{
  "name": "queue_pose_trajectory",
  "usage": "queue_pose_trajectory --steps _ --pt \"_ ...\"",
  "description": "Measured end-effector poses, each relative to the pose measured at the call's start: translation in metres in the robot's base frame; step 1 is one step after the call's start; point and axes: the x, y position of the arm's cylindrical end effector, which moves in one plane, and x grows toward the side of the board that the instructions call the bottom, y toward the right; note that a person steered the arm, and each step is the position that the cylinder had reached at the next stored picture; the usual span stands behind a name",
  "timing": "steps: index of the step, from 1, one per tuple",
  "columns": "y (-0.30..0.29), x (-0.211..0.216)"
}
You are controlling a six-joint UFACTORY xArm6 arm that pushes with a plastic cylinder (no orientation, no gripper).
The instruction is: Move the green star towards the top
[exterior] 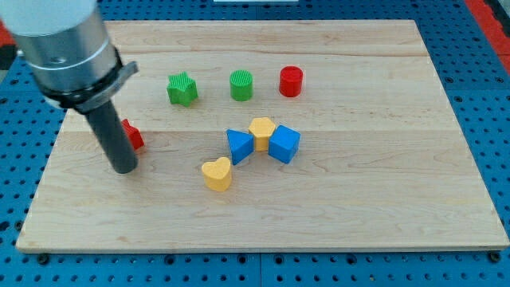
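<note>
The green star [182, 88] lies on the wooden board [366, 183] in its upper left part. A green cylinder [241, 84] stands just to its right, and a red cylinder [291, 81] further right. My tip [123, 169] rests on the board at the left, below and left of the green star, well apart from it. A red block [132, 135] sits right behind the rod, partly hidden by it.
A blue triangular block [239, 146], a yellow hexagonal block [261, 131] and a blue cube [284, 144] cluster at the board's middle. A yellow heart [217, 173] lies just below and left of them. A blue pegboard surface [486, 96] surrounds the board.
</note>
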Motion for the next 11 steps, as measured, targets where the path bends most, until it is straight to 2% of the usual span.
queue_pose_trajectory --steps 1,3,6,10,11 --pt "-0.009 -0.029" --pt "0.04 -0.086" --pt "0.068 -0.145" --pt "0.06 -0.171" --pt "0.015 -0.162"
